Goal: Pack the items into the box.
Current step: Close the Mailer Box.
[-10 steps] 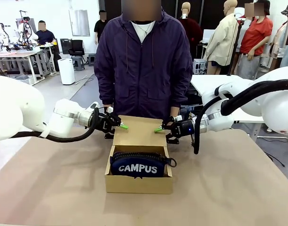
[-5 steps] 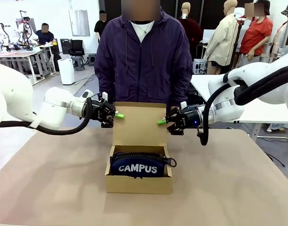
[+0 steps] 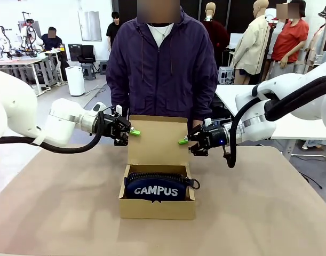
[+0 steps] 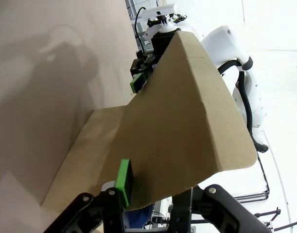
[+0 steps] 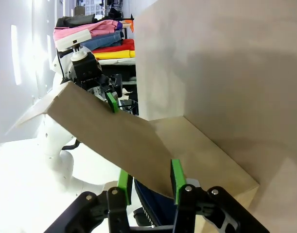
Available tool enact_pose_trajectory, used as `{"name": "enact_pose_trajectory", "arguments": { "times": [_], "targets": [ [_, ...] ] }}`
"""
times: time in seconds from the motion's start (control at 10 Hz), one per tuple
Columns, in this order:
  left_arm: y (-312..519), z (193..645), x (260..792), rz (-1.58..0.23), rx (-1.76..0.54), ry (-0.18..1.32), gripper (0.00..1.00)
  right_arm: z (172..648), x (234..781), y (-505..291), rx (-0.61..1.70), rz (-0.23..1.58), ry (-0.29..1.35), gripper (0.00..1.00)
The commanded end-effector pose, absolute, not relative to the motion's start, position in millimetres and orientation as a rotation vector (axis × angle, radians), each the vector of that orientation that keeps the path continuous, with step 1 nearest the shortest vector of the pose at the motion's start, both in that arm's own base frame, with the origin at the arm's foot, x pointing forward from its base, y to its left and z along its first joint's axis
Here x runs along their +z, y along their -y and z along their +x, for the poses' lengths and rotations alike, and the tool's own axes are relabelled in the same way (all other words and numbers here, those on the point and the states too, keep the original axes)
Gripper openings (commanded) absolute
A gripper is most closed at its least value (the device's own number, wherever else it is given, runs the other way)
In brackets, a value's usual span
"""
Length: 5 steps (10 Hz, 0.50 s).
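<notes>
Brown cardboard makes up the shallow box (image 3: 157, 205) sitting mid-bench (image 3: 56, 213), its hinged flap lid (image 3: 156, 140) standing upright at the far side. From the front, the left gripper (image 3: 132, 131) meets the lid's left edge, and its wrist view shows the edge passing between its green-padded fingers (image 4: 123, 180), pinched. Inside the box lies the navy zip pouch lettered "CAMPUS" (image 3: 156, 188), a detail the wrist views barely reveal. The right gripper (image 3: 183, 141) pinches the lid's right edge, seen close in its wrist view with pads either side. Behind the box stands a person in a purple jacket (image 3: 161, 69).
</notes>
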<state>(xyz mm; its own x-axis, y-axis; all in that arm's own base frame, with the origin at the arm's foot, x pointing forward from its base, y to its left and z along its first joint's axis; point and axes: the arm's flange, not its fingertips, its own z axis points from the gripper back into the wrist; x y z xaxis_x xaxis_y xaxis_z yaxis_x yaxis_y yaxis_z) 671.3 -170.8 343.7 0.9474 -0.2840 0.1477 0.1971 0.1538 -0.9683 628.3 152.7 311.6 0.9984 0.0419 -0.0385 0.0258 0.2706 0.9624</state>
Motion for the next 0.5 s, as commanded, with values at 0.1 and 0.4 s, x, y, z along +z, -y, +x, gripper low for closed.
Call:
{"name": "enact_pose_trajectory", "arguments": {
  "times": [0.1, 0.4],
  "targets": [
    [170.8, 671.3, 343.7, -1.374, -0.345, -0.075, 0.42, 628.3, 311.6, -152.7, 0.011, 1.297, -0.060, 0.44],
    [183.6, 649.9, 357.2, -1.373, -0.573, 0.096, 0.42, 623.2, 323.0, -162.3, 0.204, 1.295, 0.210, 0.44]
  ]
}}
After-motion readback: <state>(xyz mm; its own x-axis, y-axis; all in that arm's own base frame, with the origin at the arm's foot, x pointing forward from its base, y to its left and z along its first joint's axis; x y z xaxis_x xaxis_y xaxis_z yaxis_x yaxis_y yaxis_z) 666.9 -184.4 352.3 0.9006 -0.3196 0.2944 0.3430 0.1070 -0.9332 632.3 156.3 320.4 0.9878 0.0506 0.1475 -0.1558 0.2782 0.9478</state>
